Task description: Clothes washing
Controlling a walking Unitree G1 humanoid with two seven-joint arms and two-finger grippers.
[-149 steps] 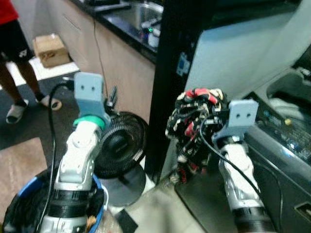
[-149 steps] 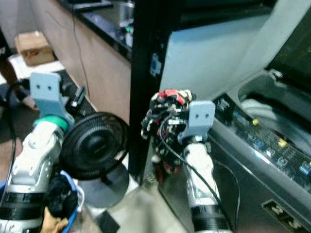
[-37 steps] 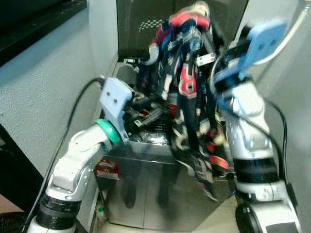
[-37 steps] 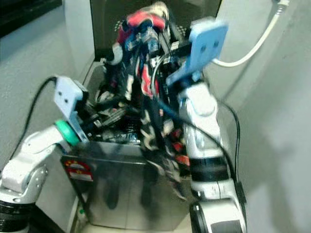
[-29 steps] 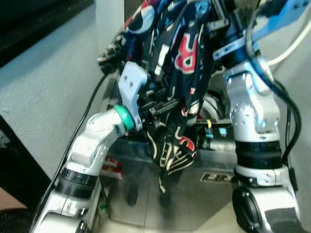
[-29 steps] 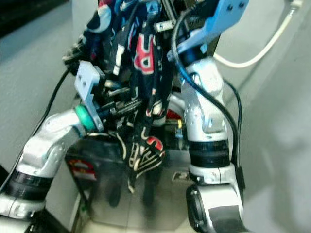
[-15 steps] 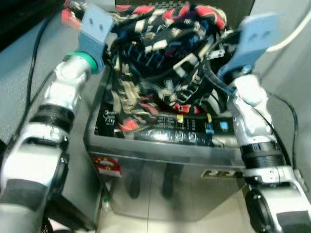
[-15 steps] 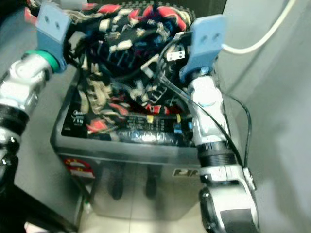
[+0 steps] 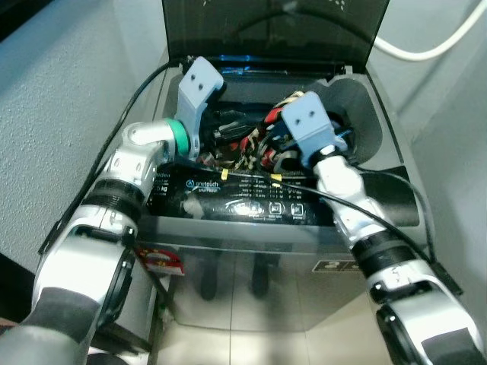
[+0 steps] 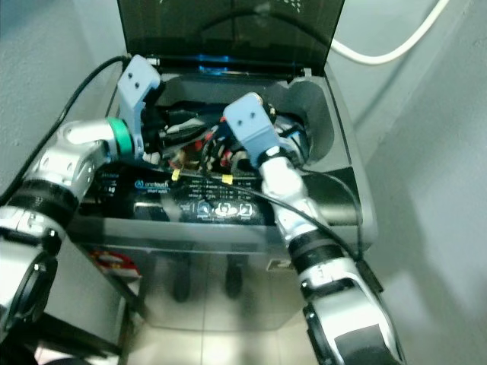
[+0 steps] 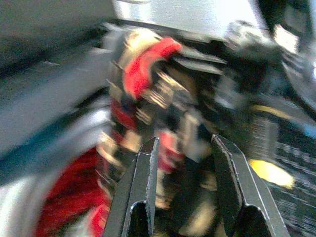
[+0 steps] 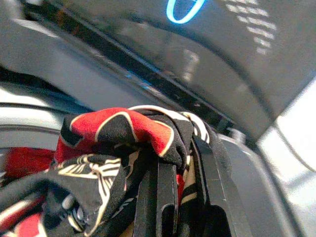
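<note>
half a second ago the patterned garment (image 9: 251, 148) was draped over the washing machine (image 9: 259, 228) rim; now it sits down inside the tub, so loading looks nearly done. the left gripper (image 11: 185, 163) reaches in from the tub's left edge, jaws apart above the cloth. the right gripper (image 12: 170, 163) points about level at the tub's right side, jaws clamped on a fold of the garment.

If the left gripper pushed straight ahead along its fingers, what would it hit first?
Probably the red, black and cream patterned garment bunched just beyond the left gripper; depth is blurred.
</note>
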